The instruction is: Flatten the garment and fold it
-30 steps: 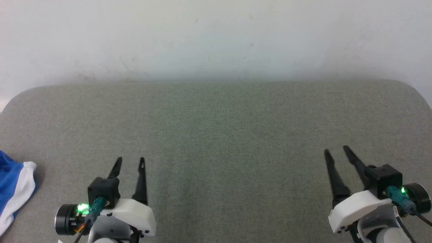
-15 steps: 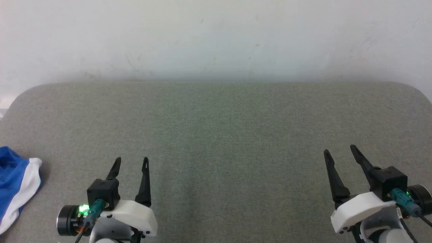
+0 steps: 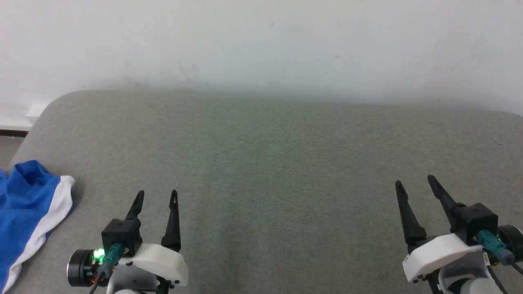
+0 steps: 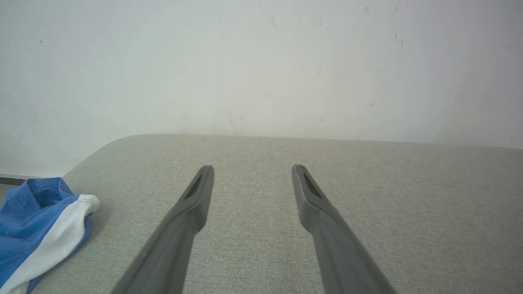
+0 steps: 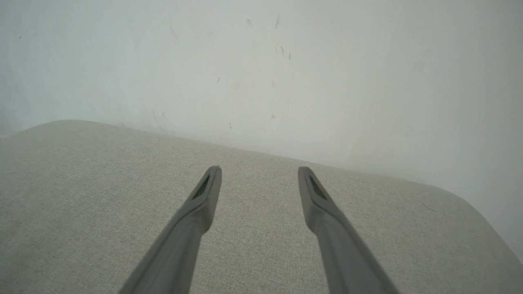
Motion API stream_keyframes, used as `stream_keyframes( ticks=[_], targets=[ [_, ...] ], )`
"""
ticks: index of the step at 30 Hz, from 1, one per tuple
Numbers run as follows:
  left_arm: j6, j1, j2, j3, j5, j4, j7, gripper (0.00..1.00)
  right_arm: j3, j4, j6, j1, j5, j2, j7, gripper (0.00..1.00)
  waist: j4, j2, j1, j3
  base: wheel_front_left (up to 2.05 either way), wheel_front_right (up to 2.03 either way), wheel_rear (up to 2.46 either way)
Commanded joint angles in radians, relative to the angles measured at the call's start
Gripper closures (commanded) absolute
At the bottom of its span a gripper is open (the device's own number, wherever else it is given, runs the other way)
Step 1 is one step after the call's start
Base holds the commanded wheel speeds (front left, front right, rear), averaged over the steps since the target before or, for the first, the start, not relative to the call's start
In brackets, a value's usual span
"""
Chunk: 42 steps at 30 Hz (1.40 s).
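The garment [image 3: 25,206] is a bunched heap of bright blue cloth with a white band, lying at the left edge of the grey-green padded surface [image 3: 269,155] and cut off by the head view's edge. The left wrist view has the garment [image 4: 39,224] at its lower left. My left gripper [image 3: 157,193] hovers open to the right of the garment, apart from it, with nothing between its fingers [image 4: 196,196]. Far to the right, my right gripper [image 3: 414,182] is open too and holds nothing; its fingers [image 5: 206,192] point toward the wall.
A pale scuffed wall [image 3: 261,45] rises right behind the padded surface. The surface's rounded left corner [image 3: 53,104] drops to a strip of floor and baseboard [image 3: 12,130]. Its rounded right corner [image 5: 470,204] appears in the right wrist view.
The head camera has turned leftward, so the scene slid right and more of the garment and the surface's left corner came into view. Both grippers opened wider.
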Motion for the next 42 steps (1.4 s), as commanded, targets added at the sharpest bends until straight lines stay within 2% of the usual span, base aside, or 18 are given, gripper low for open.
stream_keyframes(
  ticks=[1,21,42],
  targets=[
    [-0.006,-0.009,0.0,0.005,-0.007,0.006,-0.011,0.0,-0.001,0.0,0.0,0.008,0.004,0.001,-0.007,0.0,0.022,0.0,0.0,-0.001,0.0,0.0,0.0],
    [0.004,0.01,-0.001,0.042,-0.057,0.011,-0.053,0.0,0.028,0.0,0.0,0.013,0.01,0.002,-0.027,0.0,0.181,0.0,0.0,-0.011,0.0,0.0,0.0],
    [0.024,0.032,-0.002,0.108,-0.108,0.003,-0.094,0.0,0.056,-0.034,-0.001,0.027,0.024,0.003,-0.044,0.0,0.309,0.0,0.0,-0.001,-0.07,-0.07,-0.07]
  ],
)
